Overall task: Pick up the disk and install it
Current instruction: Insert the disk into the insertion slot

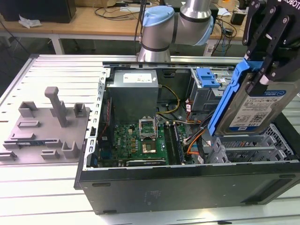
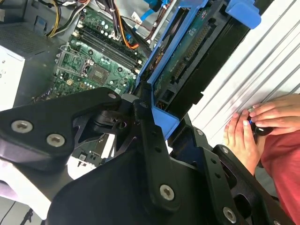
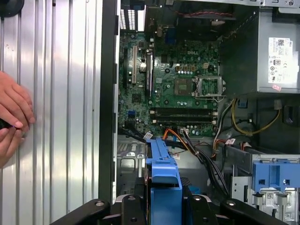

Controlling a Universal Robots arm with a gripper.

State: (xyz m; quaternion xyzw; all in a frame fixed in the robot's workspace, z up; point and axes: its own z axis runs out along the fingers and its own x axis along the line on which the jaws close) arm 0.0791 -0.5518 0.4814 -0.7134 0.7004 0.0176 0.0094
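My gripper (image 1: 263,65) is clamping the disk (image 1: 260,110) by its upper end, fingers closed on the metal body from both sides. The disk is hanging tilted, label side facing the camera, above the end of the open case (image 1: 187,190) at the exterior view's right, over the silver drive cage (image 1: 262,145). Whether its lower corner is touching the cage cannot be determined. In the second wrist view the gripper (image 2: 157,115) is pinching the disk, which is showing its green circuit side. In the first wrist view the bracket edge of the disk (image 3: 161,164) is rising out of the gripper (image 3: 164,208). Inside the case, the motherboard (image 1: 136,138) is lying flat on the floor, with the grey power supply (image 1: 133,93) at the far side. A grey fixture plate (image 1: 47,126) is lying on the table (image 1: 47,201), well apart at the exterior view's left. A person's hands (image 2: 243,136) are resting on the ribbed table beside the case.
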